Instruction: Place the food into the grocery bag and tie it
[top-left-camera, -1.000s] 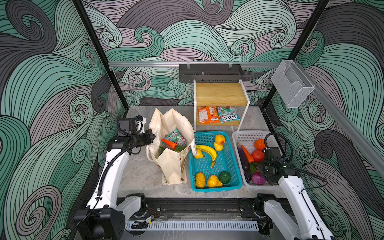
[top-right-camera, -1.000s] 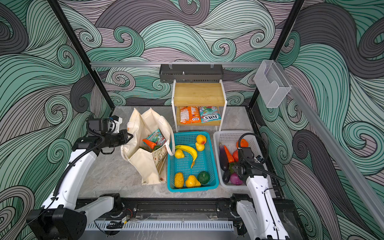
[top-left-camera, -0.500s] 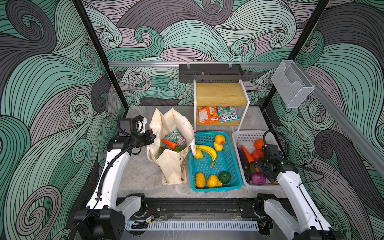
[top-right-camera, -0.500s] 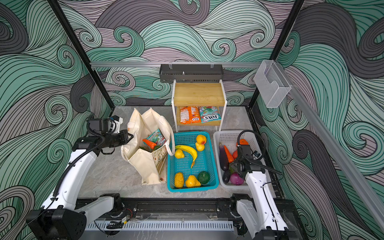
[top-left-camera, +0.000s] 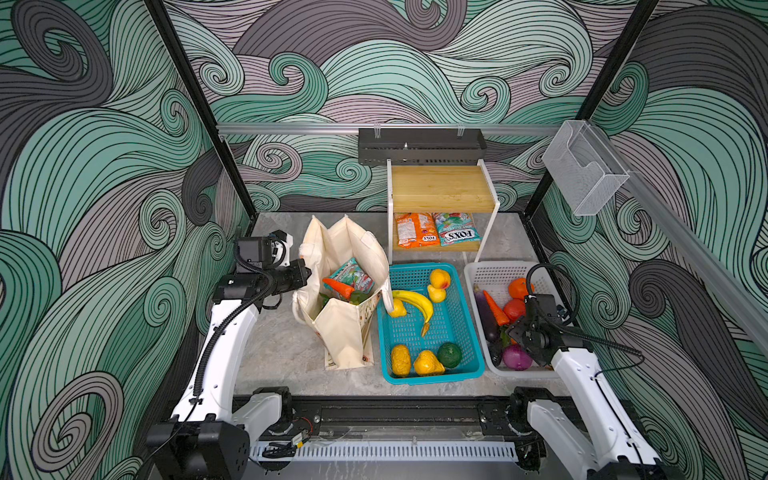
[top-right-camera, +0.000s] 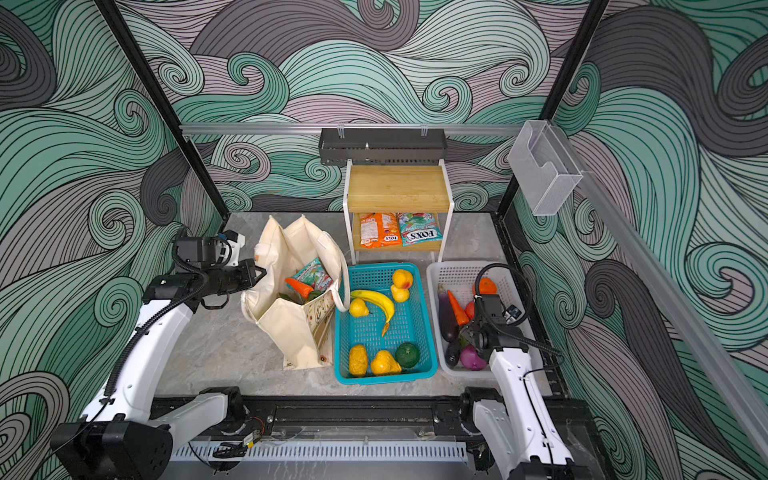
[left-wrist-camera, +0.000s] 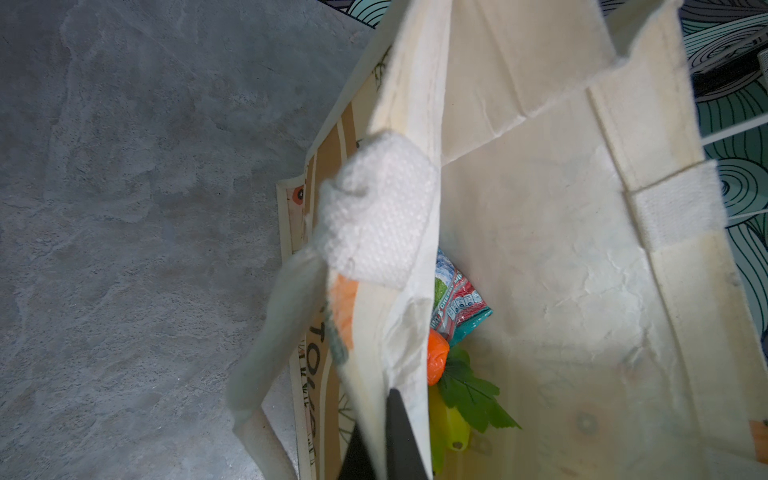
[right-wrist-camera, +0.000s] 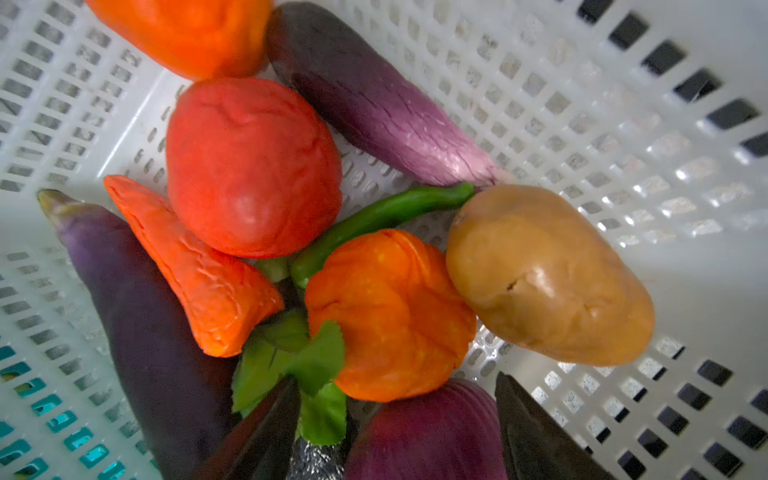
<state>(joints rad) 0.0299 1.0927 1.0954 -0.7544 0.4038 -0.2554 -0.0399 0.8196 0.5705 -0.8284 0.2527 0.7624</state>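
A: On the table (top-left-camera: 282, 357), left of middle: bag (top-left-camera: 338, 332) upright, carrot (top-left-camera: 337, 286) and snack packet (top-left-camera: 352, 276) inside. Left hand (top-left-camera: 306, 272)?
B: Pinching the bag's rim. Right hand (right-wrist-camera: 395, 380) spread over the vegetables (right-wrist-camera: 253, 166) in the white basket (right-wrist-camera: 623, 124).

This lab cell has swirl-printed walls (top-left-camera: 104, 166), aluminium rail (top-left-camera: 291, 129).

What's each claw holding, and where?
Left claw pinches the grocery bag at its top rim. Right claw is open over the white basket, holding nothing.
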